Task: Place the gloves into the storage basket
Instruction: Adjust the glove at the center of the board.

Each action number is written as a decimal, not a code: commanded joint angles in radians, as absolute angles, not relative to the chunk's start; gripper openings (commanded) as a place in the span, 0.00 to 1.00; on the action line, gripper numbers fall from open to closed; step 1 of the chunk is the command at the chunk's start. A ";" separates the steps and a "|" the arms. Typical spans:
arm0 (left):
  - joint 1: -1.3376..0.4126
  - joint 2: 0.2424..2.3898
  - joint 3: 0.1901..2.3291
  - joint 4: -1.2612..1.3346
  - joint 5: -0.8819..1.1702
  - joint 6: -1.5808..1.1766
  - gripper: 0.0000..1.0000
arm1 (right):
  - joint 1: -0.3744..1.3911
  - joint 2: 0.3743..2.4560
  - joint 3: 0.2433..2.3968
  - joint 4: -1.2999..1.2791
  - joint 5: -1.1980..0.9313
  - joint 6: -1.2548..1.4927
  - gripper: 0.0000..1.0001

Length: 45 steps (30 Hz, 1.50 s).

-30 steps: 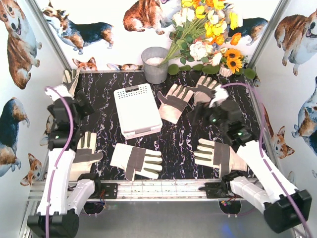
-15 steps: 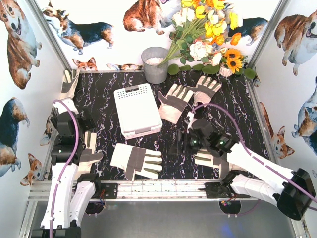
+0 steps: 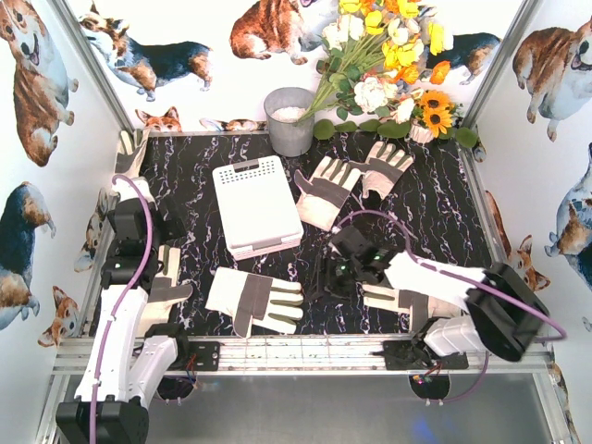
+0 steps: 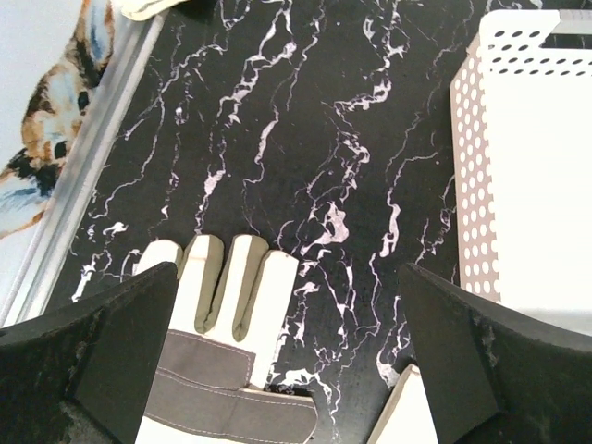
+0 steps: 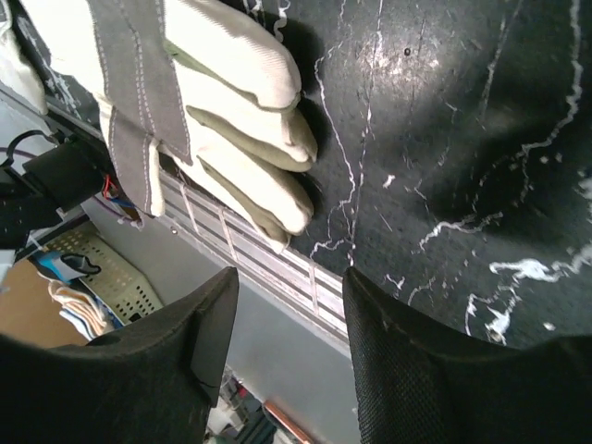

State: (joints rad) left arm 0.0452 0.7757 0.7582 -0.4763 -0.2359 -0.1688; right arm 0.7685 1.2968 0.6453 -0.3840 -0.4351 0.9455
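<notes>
left hand (image 4: 287,277) spread wide, empty, hovering above table (image 3: 444,213). left glove (image 4: 213,351) directly below it, glove fingertips lying between the hand's fingers. storage basket (image 3: 256,205) off to its right, plain white face up. right hand (image 5: 289,277) partly apart, nothing clamped, low over bare marble near the table's front edge. centre glove (image 3: 254,301) flat on table, fingertips just left of that hand. right glove (image 3: 393,294) under its wrist. far gloves (image 3: 326,190) beyond it, beside the basket.
</notes>
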 commanded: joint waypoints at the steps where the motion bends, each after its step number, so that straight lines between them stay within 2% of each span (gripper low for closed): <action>1: 0.047 0.783 0.777 -0.458 -0.178 -0.180 1.00 | 0.802 1.385 0.636 -0.214 -0.512 1.035 0.49; 11: 0.047 0.787 0.773 -0.433 -0.154 -0.190 1.00 | 0.877 1.511 0.627 -0.097 -0.502 1.108 0.42; 18: 0.046 0.750 0.770 -0.433 -0.186 -0.183 1.00 | 0.877 1.594 0.684 -0.140 -0.498 1.078 0.40; 22: 0.048 0.748 0.767 -0.424 -0.162 -0.180 1.00 | 0.869 1.613 0.695 -0.153 -0.491 1.068 0.25; 25: 0.046 0.750 0.769 -0.424 -0.149 -0.177 1.00 | 0.861 1.594 0.718 -0.213 -0.454 1.036 0.03; 26: 0.046 0.750 0.769 -0.422 -0.144 -0.173 1.00 | 0.857 1.577 0.727 -0.244 -0.434 1.019 0.00; 30: 0.046 0.749 0.765 -0.424 -0.083 -0.136 1.00 | 0.828 1.460 0.772 -0.440 -0.321 0.897 0.00; 35: 0.026 0.784 0.764 -0.429 0.158 -0.136 0.98 | 0.780 1.360 0.849 -0.736 -0.203 0.686 0.00; 38: -0.069 0.822 0.767 -0.458 0.208 -0.157 0.96 | 0.757 1.350 0.882 -0.861 -0.087 0.579 0.00; 45: -0.471 0.796 0.690 -0.393 0.046 -0.337 0.96 | 0.650 1.376 0.976 -0.895 -0.012 0.442 0.00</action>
State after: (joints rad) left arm -0.3386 0.8276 0.7414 -0.4454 0.0921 -0.2150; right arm 0.6960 1.3697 0.8715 -0.8345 -0.1097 0.5674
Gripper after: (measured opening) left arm 0.957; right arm 0.035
